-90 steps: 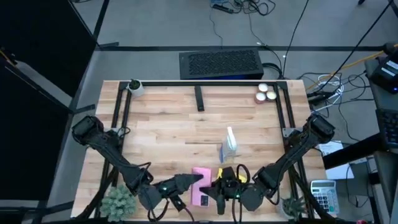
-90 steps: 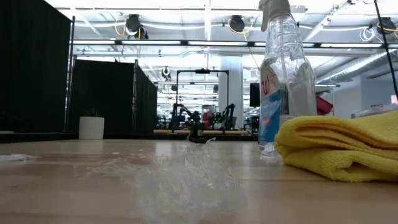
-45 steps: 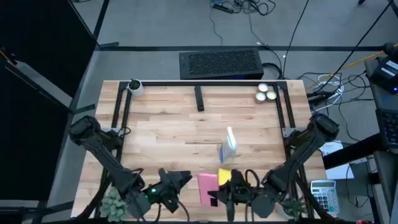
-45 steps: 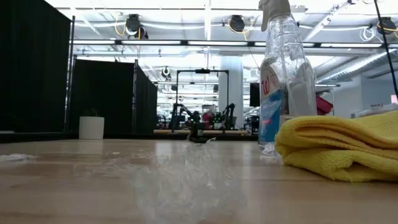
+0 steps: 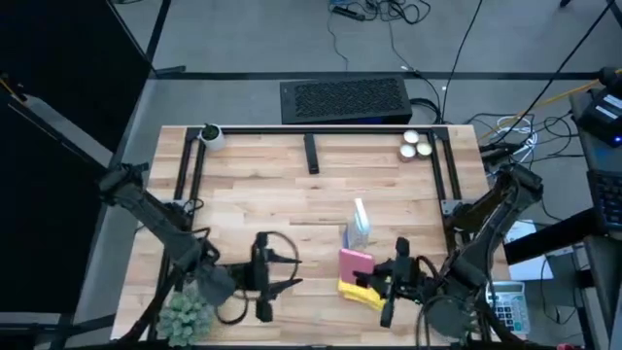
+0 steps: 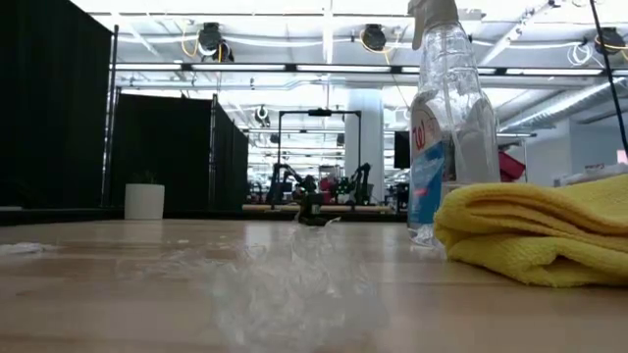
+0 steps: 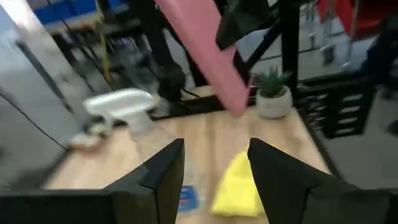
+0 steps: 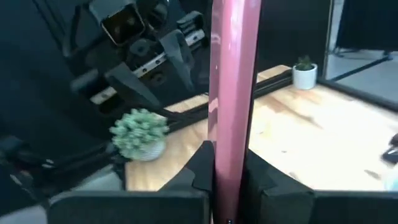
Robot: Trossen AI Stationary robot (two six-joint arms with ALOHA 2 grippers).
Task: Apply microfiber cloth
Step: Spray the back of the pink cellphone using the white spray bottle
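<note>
The yellow microfiber cloth (image 5: 362,292) lies folded on the table near its front edge; it also shows in the low view (image 6: 540,230) and the left wrist view (image 7: 239,186). A pink phone-sized slab (image 5: 355,263) hangs above it, with my right gripper (image 5: 377,279) shut on it. A clear spray bottle (image 5: 358,228) stands just behind. My left gripper (image 5: 292,270) is to the left of the cloth, open, with nothing between its fingers (image 7: 163,174). My right gripper pinches the pink slab's two flat faces (image 8: 229,149) between its two fingers. The fingers come level from the table's right side. The slab is tilted on edge (image 7: 208,56), lifted clear above the cloth.
Small green plants stand at the near left (image 5: 185,316) and near right (image 5: 455,323) corners. A white pot (image 5: 211,135) is at the far left, three small round things (image 5: 416,146) at the far right, and a black bar (image 5: 311,154) at the back middle.
My left gripper has drawn back from the pink slab toward the table's left edge. My right gripper has carried the slab toward the table's right and far edges, over the cloth. The cloth has stayed where it was.
</note>
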